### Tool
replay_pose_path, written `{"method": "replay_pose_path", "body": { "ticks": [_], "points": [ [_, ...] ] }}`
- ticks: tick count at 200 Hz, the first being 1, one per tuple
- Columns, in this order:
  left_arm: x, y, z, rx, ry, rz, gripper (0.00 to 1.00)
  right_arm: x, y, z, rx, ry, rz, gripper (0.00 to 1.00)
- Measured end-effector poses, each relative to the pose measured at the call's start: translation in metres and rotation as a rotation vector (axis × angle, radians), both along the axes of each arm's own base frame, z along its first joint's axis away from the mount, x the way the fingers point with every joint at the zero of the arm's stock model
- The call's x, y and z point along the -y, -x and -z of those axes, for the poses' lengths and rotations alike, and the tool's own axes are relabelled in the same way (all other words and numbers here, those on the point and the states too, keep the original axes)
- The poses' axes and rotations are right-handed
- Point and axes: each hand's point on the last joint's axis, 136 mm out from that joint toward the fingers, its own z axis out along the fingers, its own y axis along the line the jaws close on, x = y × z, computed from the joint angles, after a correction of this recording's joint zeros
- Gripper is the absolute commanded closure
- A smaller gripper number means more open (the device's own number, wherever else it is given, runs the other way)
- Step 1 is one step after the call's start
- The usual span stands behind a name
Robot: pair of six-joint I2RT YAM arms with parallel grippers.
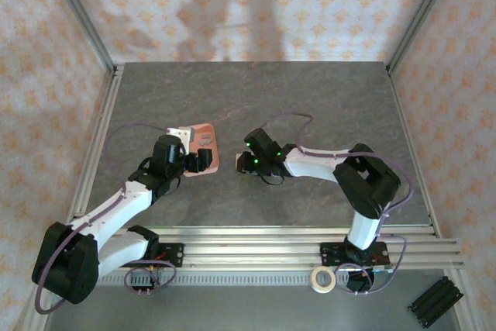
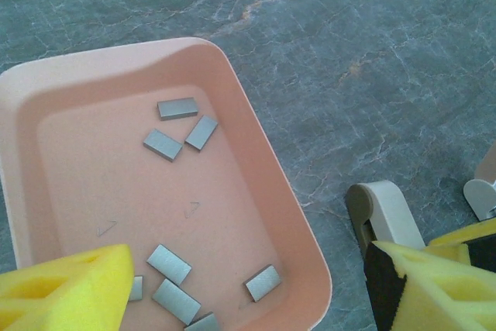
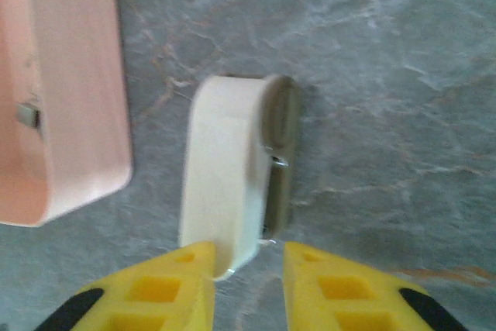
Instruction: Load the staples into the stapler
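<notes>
Jaws of the right gripper (image 3: 248, 269) stand partly apart, and the near end of the stapler (image 3: 231, 191) sits between their yellow foam tips. One tip meets or overlaps the cream body, while a sliver of table shows between the stapler and the other tip, so nothing is clamped. The stapler lies on the grey marbled table (image 2: 372, 52) with its darker olive-grey side turned away from the tray (image 2: 267, 176), and the right wrist view is a little blurred. It rests just to the right of the salmon-pink tray, with a narrow strip of bare table between them. The left gripper (image 2: 248, 265) is spread wide and holds nothing. One yellow finger hangs over the tray's floor and the other over the table beside the stapler's rounded white end, so the tray's right wall runs between them. The staples (image 2: 177, 108) lie inside the tray as short grey strips, three grouped toward one end and about five more close to the left gripper. Two single bent wires lie loose on the floor between the groups. Seen from above, both arms reach in toward the tray, which sits left of the table's middle. A roll of tape (image 1: 323, 278) lies at the near edge by the right arm's base.
</notes>
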Motion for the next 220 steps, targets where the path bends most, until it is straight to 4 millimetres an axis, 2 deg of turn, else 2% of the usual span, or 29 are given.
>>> {"method": "replay_pose_path", "body": {
  "ticks": [38, 66, 82, 103, 130, 145, 166, 200, 220],
  "points": [
    [0.003, 0.000, 0.003, -0.011, 0.006, 0.012, 0.21, -0.003, 0.000, 0.000, 0.005, -0.010, -0.002, 0.74],
    [0.005, -0.001, 0.006, -0.022, 0.012, 0.019, 0.21, -0.001, -0.001, -0.002, 0.014, -0.002, -0.006, 0.60],
    [0.008, -0.003, 0.006, -0.025, 0.021, 0.030, 0.21, 0.002, -0.001, -0.005, 0.029, 0.010, -0.011, 0.55],
    [0.015, -0.010, 0.002, -0.029, 0.038, 0.047, 0.22, 0.007, -0.001, -0.018, 0.056, 0.013, -0.011, 0.52],
    [0.030, -0.028, -0.008, -0.027, 0.074, 0.078, 0.23, 0.018, -0.004, -0.049, 0.122, -0.021, 0.002, 0.51],
    [0.044, -0.040, -0.013, -0.022, 0.100, 0.108, 0.24, 0.032, -0.006, -0.066, 0.164, -0.033, 0.029, 0.50],
    [0.073, -0.053, -0.016, -0.029, 0.129, 0.179, 0.25, 0.058, -0.001, -0.076, 0.196, -0.033, 0.075, 0.48],
    [0.131, -0.071, -0.011, -0.058, 0.182, 0.321, 0.26, 0.103, 0.013, -0.070, 0.205, 0.009, 0.155, 0.48],
    [0.162, -0.076, -0.003, -0.080, 0.223, 0.392, 0.27, 0.120, 0.022, -0.069, 0.205, 0.047, 0.181, 0.48]
  ]
}}
